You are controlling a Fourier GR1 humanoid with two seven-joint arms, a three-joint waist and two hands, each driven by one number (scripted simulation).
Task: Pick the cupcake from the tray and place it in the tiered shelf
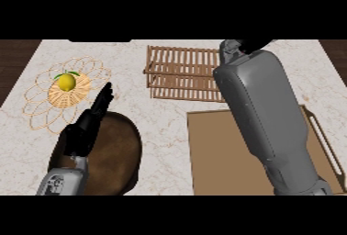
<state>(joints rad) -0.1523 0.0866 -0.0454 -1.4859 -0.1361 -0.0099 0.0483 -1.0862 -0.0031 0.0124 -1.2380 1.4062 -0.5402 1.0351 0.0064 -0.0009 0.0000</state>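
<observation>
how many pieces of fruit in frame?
1. A lemon sits in the wire basket at the counter's left, ahead of the left hand. The right forearm covers part of the tray and shelf, so more could be hidden.

A: Can you see the right hand (245, 45)?
B: Only a bit, top middle-right. The picture's top cuts it off, so I can't tell what the fingers do.
A: And the cupcake?
B: I can't find it. Maybe it is in that hand, but I can't tell.
A: The tiered shelf (177, 73)?
B: The big grey arm (264, 110) hides its right end.
A: The tray (218, 151)?
B: The arm covers its middle, and the bottom cuts it off.
A: The dark round board (119, 151)?
B: Partly under the left hand (86, 131), cut off below.
</observation>
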